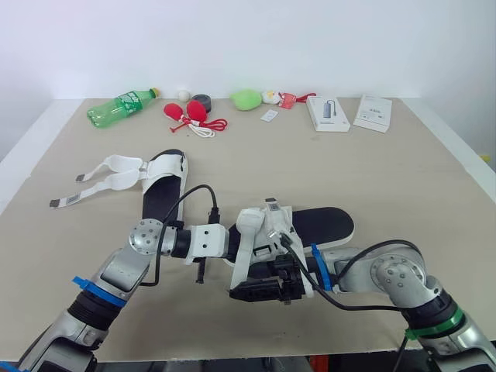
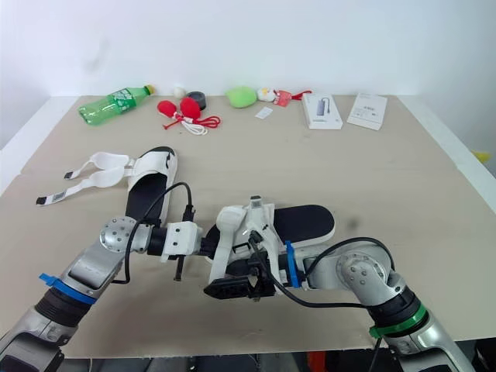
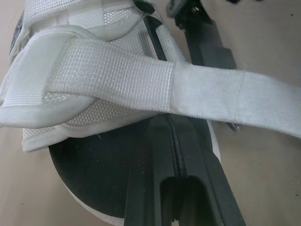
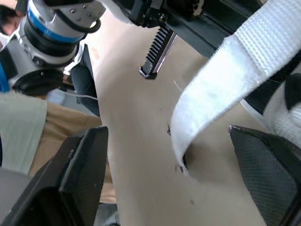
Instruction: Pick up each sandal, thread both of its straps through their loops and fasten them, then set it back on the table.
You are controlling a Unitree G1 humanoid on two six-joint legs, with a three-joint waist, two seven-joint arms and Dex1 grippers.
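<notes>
From the head views, one black-soled sandal (image 1: 329, 223) flat on the desk (image 1: 403, 170), with both arms converging on its white-strapped end. At that end, the left claw (image 3: 175, 160), largely masked from above by white webbing. From the left wrist, seen narrow: two dark fingers pressed together with only a seam between, lying over the black footbed and beneath a white strap (image 3: 141, 80) that crosses above them. Just in front of the sandal, the right claw (image 1: 260, 292), black and low over the desk. From the right wrist, seen wide: fingers well apart, a loose strap end (image 4: 211, 89) hanging between them, pinched by neither. Beyond this sandal and off to its left, well apart from it, the second sandal (image 1: 164, 186), also flat on the desk, its two straps (image 1: 105, 174) unfastened and splayed outward. Far behind the near sandal, along the desk's back edge, a green bottle (image 1: 122, 107) on its side, a white box (image 1: 327, 113) and a white booklet (image 1: 373, 112). Between bottle and box, several small red, white and green things, too small to name.
</notes>
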